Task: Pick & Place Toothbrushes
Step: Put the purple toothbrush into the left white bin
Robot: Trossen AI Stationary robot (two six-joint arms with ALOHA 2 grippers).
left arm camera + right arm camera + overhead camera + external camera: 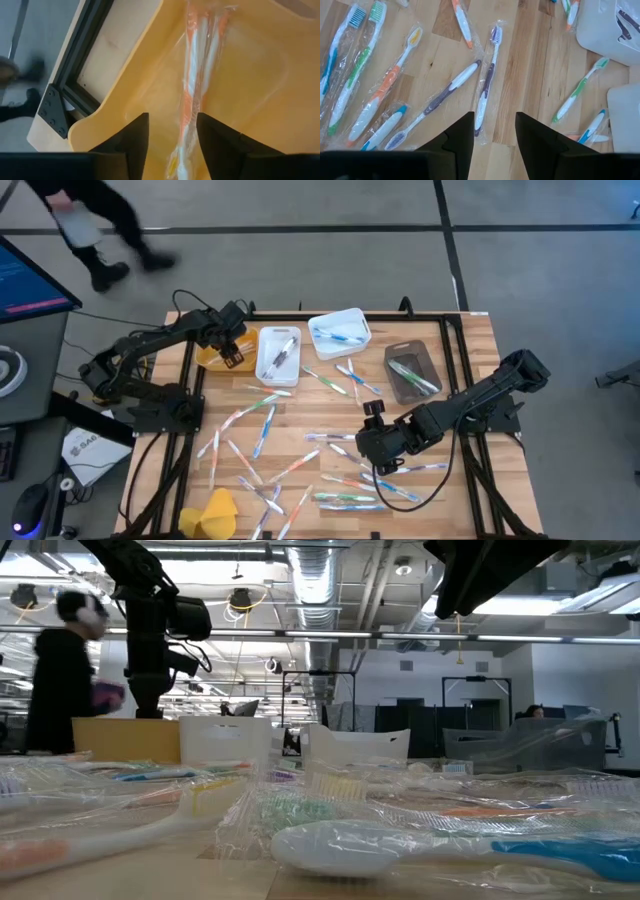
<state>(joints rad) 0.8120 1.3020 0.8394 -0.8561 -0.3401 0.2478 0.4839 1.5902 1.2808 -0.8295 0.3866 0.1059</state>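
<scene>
Many toothbrushes point(300, 465) in clear wrappers are scattered over the wooden table point(470, 360), most of them on the near side of the orange bin point(215, 352). The left gripper point(232, 352) is held over the orange bin at the far left of the table, and its fingers point(132, 137) are seen spread apart with nothing between them. An orange and white wrapped toothbrush point(197, 85) is lying on the floor of this bin, just beyond the fingertips and in line with the gap. The right gripper point(492, 135) is held well away from the orange bin, over the loose pile; its fingers are parted and empty. A purple and white toothbrush point(487, 85) is lying on the wood directly ahead of it.
</scene>
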